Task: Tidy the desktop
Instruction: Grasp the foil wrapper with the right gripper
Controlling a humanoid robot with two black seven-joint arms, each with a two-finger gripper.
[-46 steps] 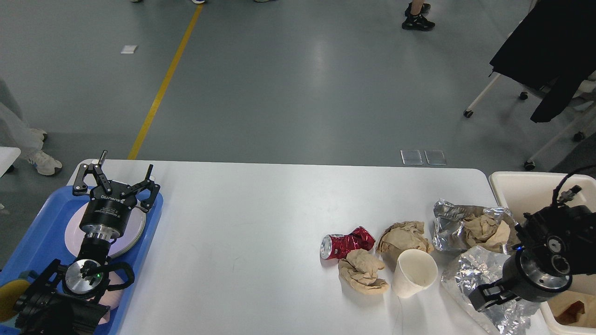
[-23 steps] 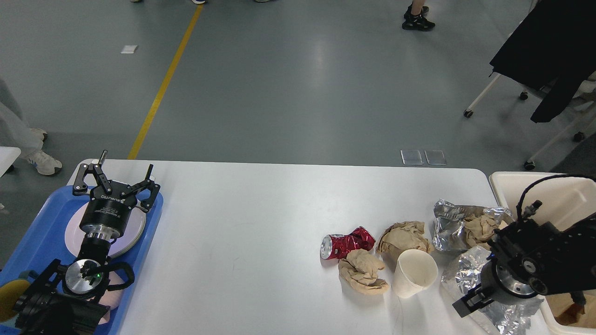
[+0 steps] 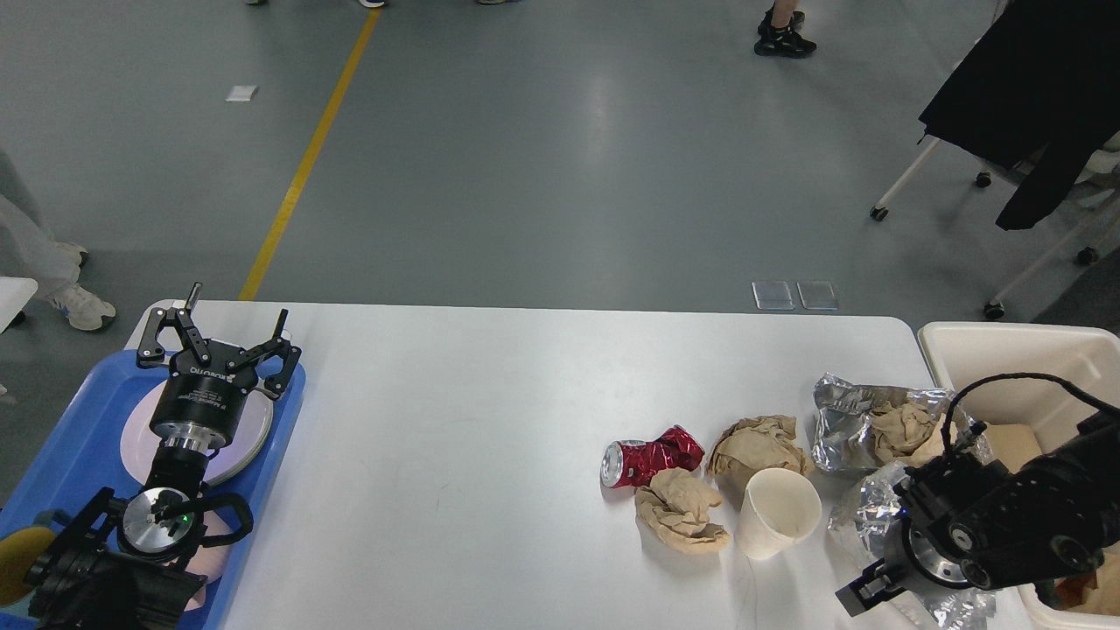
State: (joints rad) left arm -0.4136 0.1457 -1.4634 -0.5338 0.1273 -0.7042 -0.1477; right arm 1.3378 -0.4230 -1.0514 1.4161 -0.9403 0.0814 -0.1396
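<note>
The desktop (image 3: 481, 420) is a wide white tabletop. On its right part lie a crushed red can (image 3: 652, 459), two crumpled brown paper wads (image 3: 682, 512) (image 3: 757, 442), a white paper cup (image 3: 779, 512) standing upright, and crumpled foil (image 3: 853, 416) holding more brown paper. My right gripper (image 3: 862, 595) hangs low over another foil sheet (image 3: 862, 521) at the near right edge; its fingers are dark and cannot be told apart. My left gripper (image 3: 232, 319) stands open and empty above the pale plate (image 3: 254, 433) at the far left.
A blue tray (image 3: 96, 420) holds the plate at the left edge. A cream-white bin (image 3: 1006, 354) stands off the table's right end with brown scraps inside. Beyond the table are a grey floor, a yellow line and a wheeled chair with a black coat (image 3: 1024, 96).
My right arm has swung down and left from the bin side to sit low over the near foil sheet. The left arm has not moved.
</note>
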